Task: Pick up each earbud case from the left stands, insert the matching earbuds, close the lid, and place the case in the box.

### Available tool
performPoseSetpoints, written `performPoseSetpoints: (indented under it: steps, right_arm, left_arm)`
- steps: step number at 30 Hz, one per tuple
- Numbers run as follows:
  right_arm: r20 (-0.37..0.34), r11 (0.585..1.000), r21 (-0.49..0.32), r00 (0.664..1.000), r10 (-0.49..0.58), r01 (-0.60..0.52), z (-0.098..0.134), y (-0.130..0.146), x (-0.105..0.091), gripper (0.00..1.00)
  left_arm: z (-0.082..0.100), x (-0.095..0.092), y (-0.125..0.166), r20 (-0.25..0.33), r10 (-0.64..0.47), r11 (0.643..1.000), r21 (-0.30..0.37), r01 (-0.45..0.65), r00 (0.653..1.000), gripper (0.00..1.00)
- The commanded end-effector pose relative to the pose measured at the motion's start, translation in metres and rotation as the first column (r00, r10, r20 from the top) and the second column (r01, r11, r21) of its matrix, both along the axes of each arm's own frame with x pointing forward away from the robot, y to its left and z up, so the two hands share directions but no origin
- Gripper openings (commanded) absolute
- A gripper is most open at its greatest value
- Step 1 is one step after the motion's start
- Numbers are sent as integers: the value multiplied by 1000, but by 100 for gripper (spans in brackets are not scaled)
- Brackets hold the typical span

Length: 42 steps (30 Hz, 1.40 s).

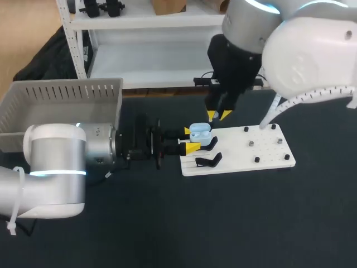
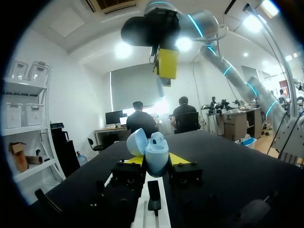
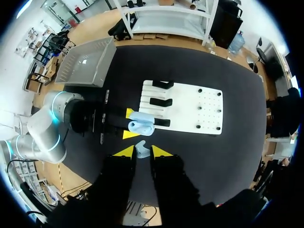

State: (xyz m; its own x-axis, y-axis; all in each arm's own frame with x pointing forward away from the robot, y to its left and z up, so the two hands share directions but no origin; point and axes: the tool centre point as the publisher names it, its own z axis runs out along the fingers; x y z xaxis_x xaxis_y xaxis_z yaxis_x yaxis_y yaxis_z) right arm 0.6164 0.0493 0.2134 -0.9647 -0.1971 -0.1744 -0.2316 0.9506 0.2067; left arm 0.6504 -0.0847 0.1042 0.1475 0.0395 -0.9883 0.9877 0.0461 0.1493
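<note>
Dark tabletop (image 1: 234,223) carries a white board (image 1: 262,148) with black stands (image 1: 209,161) and small pegs, and a grey slatted plastic box (image 1: 61,103) sits near your left arm.

Your left gripper (image 1: 189,139) is clamped from both sides on a pale blue earbud case (image 1: 199,133), a smooth rounded shell held above the board's left end. Its lid (image 2: 136,141) is tipped back open.

Your right gripper (image 3: 142,151) hangs over the case and pinches a small pale blue earbud (image 3: 141,148) between its yellow tips.

The left fingers cover the case's lower body. You cannot tell from the left wrist view whether the rounded lump in its mouth is a seated earbud. From the head view the earbud can be made out between the right fingertips.
</note>
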Motion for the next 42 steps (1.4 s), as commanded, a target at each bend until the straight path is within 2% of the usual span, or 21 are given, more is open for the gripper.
performPoseSetpoints:
  steps: [1, 6, 13, 21, 25, 33, 42]
  right_arm:
    - [0, 1000, 0, 1000, 0, 0, 1, -1, 0, 0]
    - [0, 1000, 0, 1000, 0, 0, 1, -1, 0, 0]
    - [-15, 997, -1, 997, 81, -82, -7, 19, -5, 0]
    - [-35, 990, -11, 989, 144, -144, -17, 29, -5, 0]
    - [-43, 988, -13, 987, 155, -155, -21, 31, -5, 0]
    - [-54, 988, -10, 987, 152, -153, -27, 28, -5, 0]
    - [-52, 988, -8, 987, 151, -152, -35, 28, -3, 0]
  left_arm:
    - [0, -2, 0, 2, 7, 1000, -1, -7, 1000, 0]
    - [0, -2, 0, 2, 7, 1000, -1, -7, 1000, 0]
    - [0, -2, 0, 2, 7, 1000, -1, -7, 1000, 0]
    - [0, -2, 0, 2, 7, 1000, -1, -7, 1000, 0]
    - [0, -2, 0, 2, 7, 1000, -1, -7, 1000, 0]
    - [-5, -1, -1, -43, -4, 999, 37, 6, 999, 0]
    - [-6, -1, -2, -52, -1, 999, 46, 4, 999, 0]
